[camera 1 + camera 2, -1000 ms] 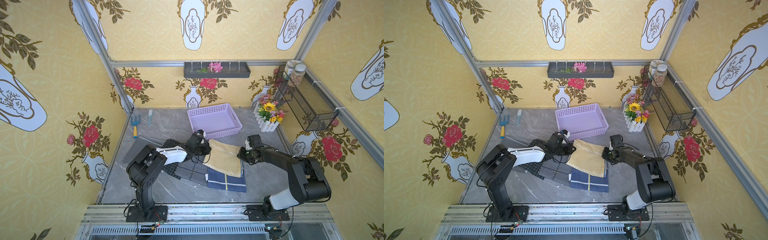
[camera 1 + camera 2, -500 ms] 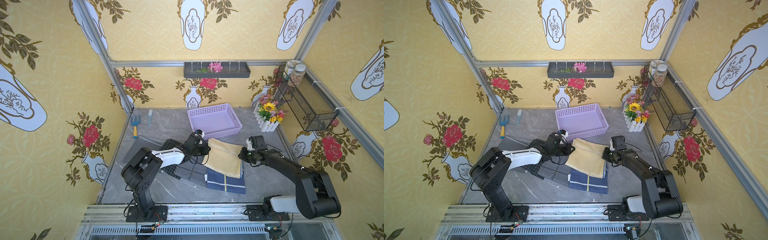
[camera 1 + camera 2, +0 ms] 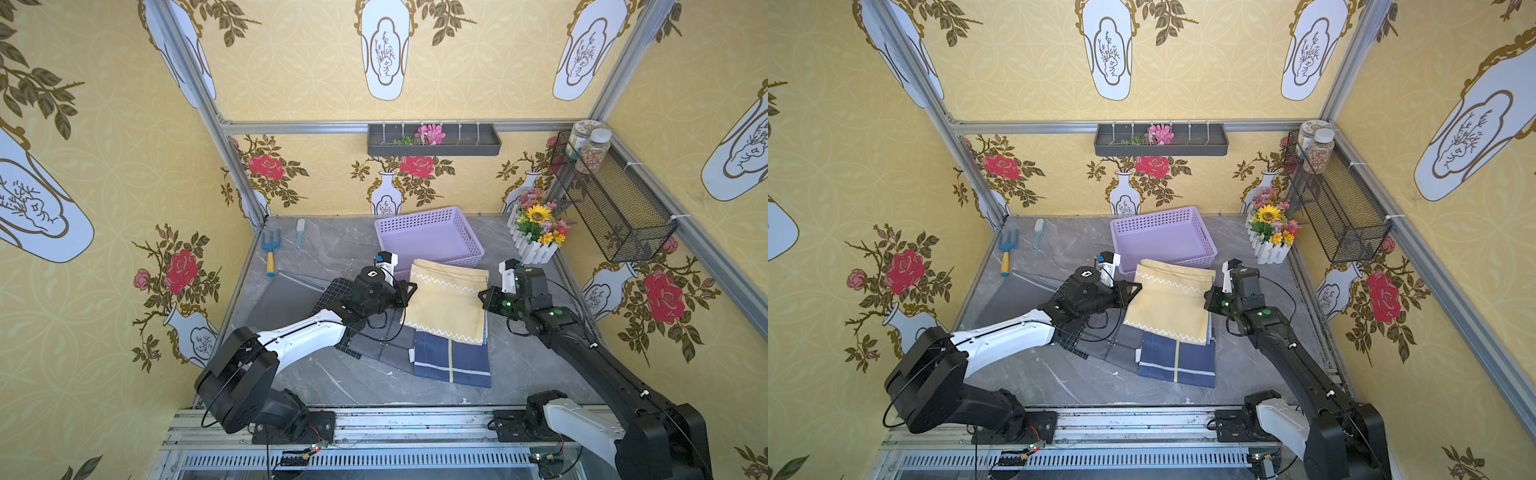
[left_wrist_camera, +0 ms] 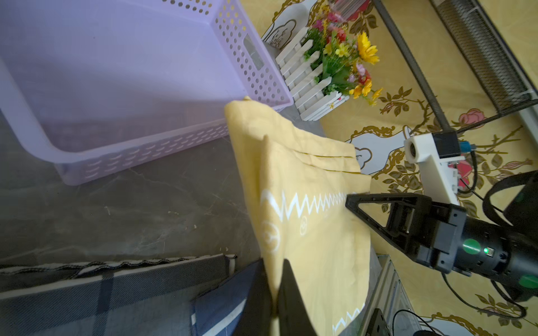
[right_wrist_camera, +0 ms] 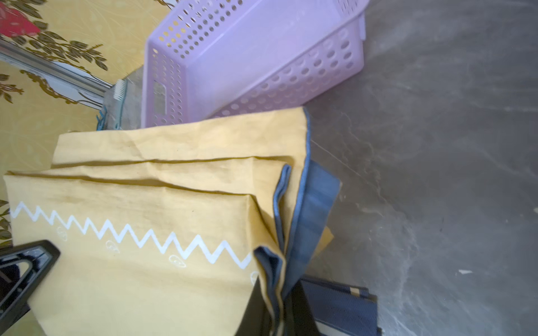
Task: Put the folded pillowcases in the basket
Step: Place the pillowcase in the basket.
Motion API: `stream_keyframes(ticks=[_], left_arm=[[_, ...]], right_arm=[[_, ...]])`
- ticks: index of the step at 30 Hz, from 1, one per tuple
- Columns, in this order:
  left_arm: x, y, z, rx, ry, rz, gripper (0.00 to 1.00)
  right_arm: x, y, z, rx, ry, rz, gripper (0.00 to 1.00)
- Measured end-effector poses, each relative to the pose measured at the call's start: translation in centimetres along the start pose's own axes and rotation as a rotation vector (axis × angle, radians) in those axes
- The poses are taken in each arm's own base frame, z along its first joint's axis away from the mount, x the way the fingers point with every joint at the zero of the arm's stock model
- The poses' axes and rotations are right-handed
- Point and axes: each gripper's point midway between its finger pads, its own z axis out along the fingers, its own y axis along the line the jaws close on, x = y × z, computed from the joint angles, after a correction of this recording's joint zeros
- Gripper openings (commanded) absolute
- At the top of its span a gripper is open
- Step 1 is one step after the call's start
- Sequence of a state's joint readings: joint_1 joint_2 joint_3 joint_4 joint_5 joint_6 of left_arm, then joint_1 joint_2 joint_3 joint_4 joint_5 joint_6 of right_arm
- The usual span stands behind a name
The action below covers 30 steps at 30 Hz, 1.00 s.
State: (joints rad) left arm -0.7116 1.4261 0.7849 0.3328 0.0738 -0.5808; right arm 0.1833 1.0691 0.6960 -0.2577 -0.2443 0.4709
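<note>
The folded yellow fabric pillowcase with white zigzag trim (image 3: 446, 301) is pinched at opposite side edges by the left gripper (image 3: 409, 290) and the right gripper (image 3: 483, 296), each pair of jaws pressed onto the cloth. It is held between them above a navy striped folded cloth (image 3: 453, 359), its far edge just beside the near wall of the shallow lavender perforated plastic basket (image 3: 419, 216).

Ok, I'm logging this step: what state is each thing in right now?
basket: upright, empty.
pillowcase: folded, gripped at both sides, outside the basket.
left gripper: shut on pillowcase.
right gripper: shut on pillowcase.
blue cloth: folded, lying partly under pillowcase.
</note>
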Motion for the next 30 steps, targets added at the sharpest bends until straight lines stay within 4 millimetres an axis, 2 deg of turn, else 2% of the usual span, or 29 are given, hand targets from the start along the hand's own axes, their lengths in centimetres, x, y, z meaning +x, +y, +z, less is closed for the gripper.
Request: stream_keyframes(ticks=[4, 8, 12, 19, 30], left_arm=[[-2.3, -0.1, -0.2, -0.011, -0.060, 0.023, 0.00], [-4.3, 1.1, 0.3, -0.036, -0.104, 0.013, 0.00], [-6.6, 2.5, 0.9, -0.050, -0.150, 0.001, 0.00], [-10.3, 3.3, 2.5, -0.057, -0.235, 0.029, 0.00], [-13.4, 7.0, 5.6, -0.096, -0.294, 0.020, 0.00]], right_arm=[[-2.7, 1.3, 0.4, -0.018, -0.031, -0.026, 0.00], [-5.4, 2.6, 1.5, -0.038, -0.050, -0.066, 0.00], [-8.1, 3.7, 3.5, -0.056, -0.066, -0.107, 0.00], [-12.8, 4.6, 7.9, -0.060, -0.091, -0.167, 0.00], [-18.1, 5.7, 12.8, -0.088, -0.172, -0.261, 0.00]])
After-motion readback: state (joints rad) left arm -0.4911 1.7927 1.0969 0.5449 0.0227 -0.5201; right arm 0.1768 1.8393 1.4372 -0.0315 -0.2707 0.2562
